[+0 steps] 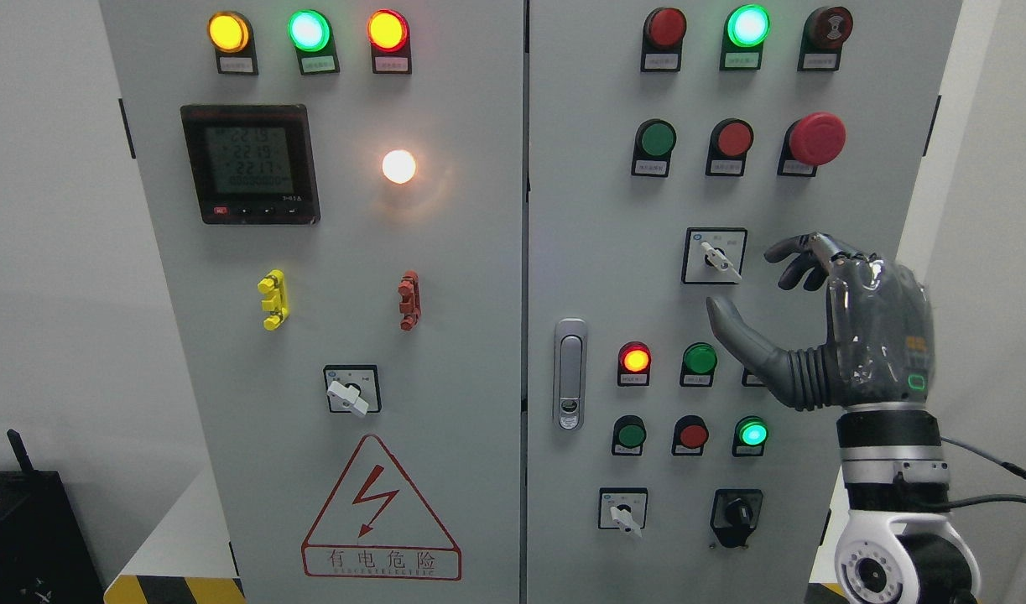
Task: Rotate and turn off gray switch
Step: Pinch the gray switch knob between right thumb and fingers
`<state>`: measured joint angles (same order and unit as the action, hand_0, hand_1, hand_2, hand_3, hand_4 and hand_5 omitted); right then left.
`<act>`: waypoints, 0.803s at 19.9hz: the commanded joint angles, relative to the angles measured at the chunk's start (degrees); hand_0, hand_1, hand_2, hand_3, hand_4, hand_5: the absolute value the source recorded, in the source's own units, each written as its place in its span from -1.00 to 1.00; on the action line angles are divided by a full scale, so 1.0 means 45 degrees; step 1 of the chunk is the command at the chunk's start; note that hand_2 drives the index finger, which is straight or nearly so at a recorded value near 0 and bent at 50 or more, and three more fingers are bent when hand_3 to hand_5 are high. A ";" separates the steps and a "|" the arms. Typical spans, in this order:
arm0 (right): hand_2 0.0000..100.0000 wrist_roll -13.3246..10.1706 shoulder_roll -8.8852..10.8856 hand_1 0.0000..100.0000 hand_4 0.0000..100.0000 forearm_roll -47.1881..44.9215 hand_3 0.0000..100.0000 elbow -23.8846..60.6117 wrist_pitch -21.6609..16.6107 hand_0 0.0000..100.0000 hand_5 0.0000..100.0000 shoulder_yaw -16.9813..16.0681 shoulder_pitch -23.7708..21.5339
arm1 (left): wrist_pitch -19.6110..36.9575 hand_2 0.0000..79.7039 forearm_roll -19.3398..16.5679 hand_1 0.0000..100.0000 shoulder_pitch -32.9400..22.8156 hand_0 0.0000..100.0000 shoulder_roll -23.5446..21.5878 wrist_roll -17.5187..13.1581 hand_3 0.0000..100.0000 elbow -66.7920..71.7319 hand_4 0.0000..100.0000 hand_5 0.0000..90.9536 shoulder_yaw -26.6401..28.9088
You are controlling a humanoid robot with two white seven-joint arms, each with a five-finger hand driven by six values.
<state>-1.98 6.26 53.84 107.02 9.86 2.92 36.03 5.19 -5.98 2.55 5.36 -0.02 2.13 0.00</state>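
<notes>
A gray rotary switch [715,257] sits in a black-framed square on the right cabinet door, with its pale handle pointing down to the right. My right hand [754,289] is raised just right of it. The fingers [796,258] are loosely curled toward the switch and the thumb [735,332] reaches out below it. The hand is open, holds nothing and stands a little apart from the handle. My left arm does not show.
Similar gray switches sit at the left door's middle [351,390] and at the right door's bottom [623,510], beside a black knob [736,513]. Lit lamps, push buttons, a red emergency button [816,138] and a door latch [570,374] surround the switch.
</notes>
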 commanded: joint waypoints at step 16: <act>0.00 0.0011 -0.0045 -0.36 0.53 0.0027 0.54 -0.0619 0.0290 -0.96 0.83 0.0406 0.0469 | 0.0000 -1.00 0.0000 -0.22 0.0000 -0.76 -0.0001 0.0005 -1.00 -0.0005 -1.00 -1.00 0.0410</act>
<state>-1.95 6.12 53.94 105.18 10.91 4.01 37.64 5.18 -5.98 2.55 5.36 -0.02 2.11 0.00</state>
